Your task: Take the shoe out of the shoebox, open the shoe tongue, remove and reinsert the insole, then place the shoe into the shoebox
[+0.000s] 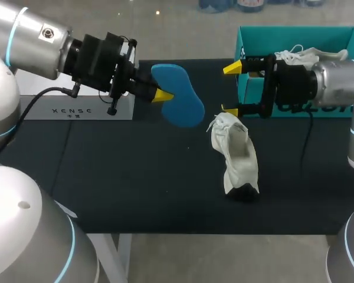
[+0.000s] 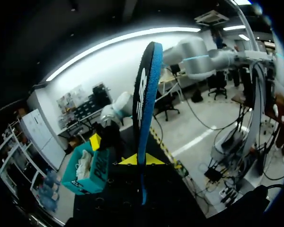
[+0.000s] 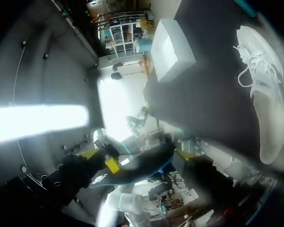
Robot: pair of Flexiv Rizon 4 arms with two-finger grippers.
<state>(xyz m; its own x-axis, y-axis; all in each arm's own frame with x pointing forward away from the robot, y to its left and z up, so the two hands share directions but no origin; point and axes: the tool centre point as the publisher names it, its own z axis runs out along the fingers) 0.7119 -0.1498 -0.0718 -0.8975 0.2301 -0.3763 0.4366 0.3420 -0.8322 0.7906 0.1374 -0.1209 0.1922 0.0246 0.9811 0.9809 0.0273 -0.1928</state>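
One thin pinch is all my left gripper (image 1: 159,94) has on the side edge of the blue insole (image 1: 180,100), aloft beside my right gripper (image 1: 231,88), jaws spread, near the slumped white shoe (image 1: 236,153), so it may twist or slip during reinsertion.

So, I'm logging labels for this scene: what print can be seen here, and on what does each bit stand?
White box: a line of grey spaced capitals on its front; the line under them is too small to read.
Shoebox: big white letters on its side, partly hidden, not readable whole.
Insole: a white mark on its dark face, too edge-on to read.
Shoe on the table: none seen.
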